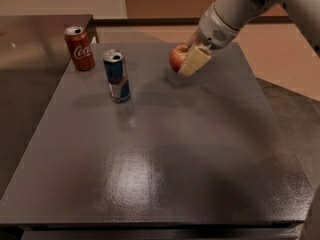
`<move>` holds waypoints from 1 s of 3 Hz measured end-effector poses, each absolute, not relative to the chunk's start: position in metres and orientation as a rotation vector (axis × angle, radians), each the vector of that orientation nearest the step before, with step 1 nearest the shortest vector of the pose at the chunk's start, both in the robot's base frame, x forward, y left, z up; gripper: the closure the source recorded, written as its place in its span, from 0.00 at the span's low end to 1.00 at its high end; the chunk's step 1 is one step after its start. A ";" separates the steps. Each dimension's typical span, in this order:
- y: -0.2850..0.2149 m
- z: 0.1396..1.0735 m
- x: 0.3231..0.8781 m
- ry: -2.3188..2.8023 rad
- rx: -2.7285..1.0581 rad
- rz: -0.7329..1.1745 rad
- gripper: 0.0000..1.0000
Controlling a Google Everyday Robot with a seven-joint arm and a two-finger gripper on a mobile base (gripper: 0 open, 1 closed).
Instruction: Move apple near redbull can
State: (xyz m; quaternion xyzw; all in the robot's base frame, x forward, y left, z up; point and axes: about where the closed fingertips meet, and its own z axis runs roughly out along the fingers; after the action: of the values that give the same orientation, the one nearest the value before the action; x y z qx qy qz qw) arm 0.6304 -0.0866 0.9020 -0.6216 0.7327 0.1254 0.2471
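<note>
Pincer, at the far right-centre of the table, pinching the apple: one pale finger lies flat against the apple's right side, the other is hidden behind the fruit. The arm reaches down from the upper right. The apple appears raised just off the table, with its shadow on the surface below. The redbull can stands upright to the left, clearly apart from the apple. A red Coca-Cola can stands upright farther left, at the table's far-left corner.
</note>
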 end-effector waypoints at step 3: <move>0.000 0.857 0.593 1.928 -1.881 0.425 1.00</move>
State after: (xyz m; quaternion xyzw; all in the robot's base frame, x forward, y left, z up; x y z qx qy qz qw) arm 0.5935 0.0002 0.8571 -0.6751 0.6918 0.1524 0.2060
